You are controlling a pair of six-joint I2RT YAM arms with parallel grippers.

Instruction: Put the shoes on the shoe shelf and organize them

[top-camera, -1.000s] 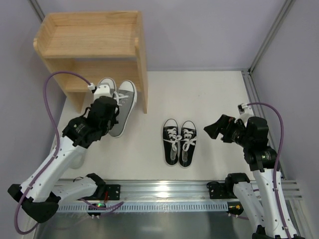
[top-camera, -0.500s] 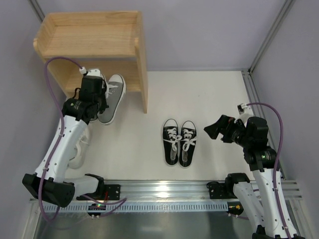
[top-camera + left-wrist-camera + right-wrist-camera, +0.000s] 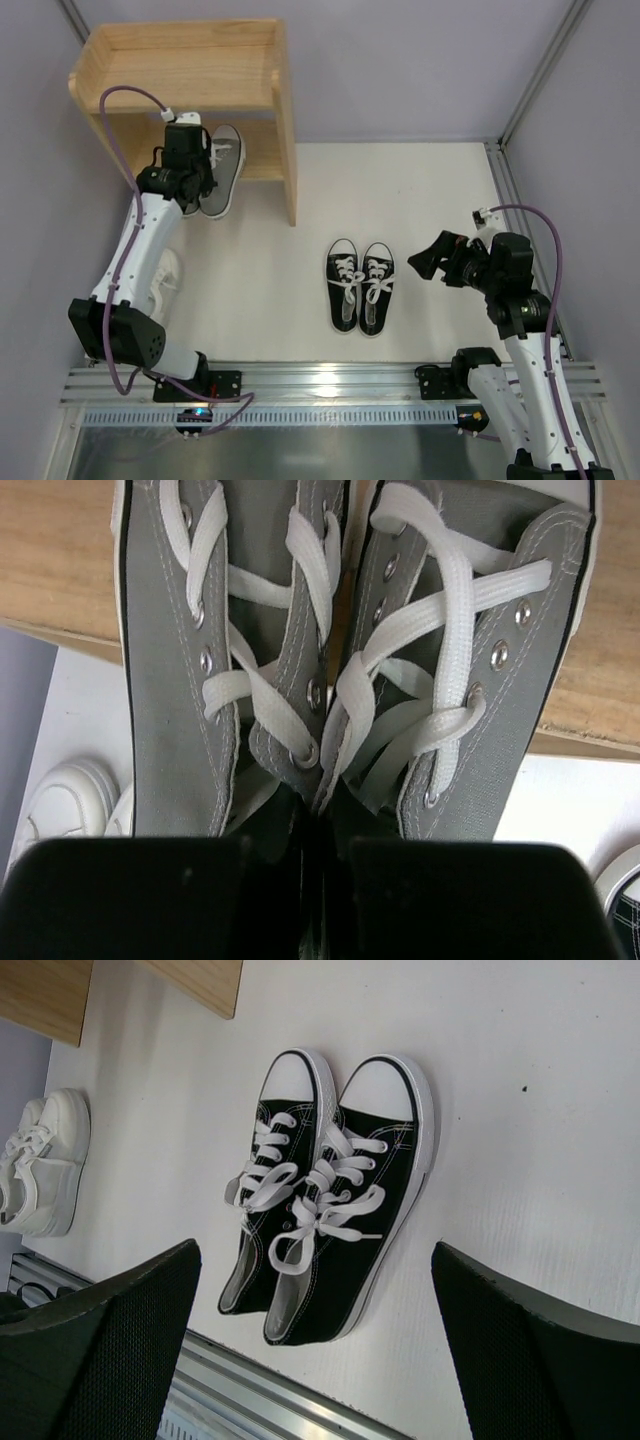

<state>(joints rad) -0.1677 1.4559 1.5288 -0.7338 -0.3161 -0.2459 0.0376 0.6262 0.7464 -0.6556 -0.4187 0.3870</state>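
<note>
The grey pair (image 3: pixel 330 660) hangs pinched together at its inner sides by the left gripper (image 3: pixel 320 855), toes over the lower tier of the shelf (image 3: pixel 180 60), likely so both go in at once. The right gripper (image 3: pixel 425 262) hovers agape near the black pair (image 3: pixel 361 285).

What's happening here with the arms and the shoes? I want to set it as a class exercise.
The left arm has its jaws shut on the grey pair, pinching the two shoes together at their inner sides. It holds their toes over the lower tier of the shoe shelf. The right arm holds nothing; its jaws are open beside the black pair on the table. The white shoes lie on the table near the left arm.
</note>
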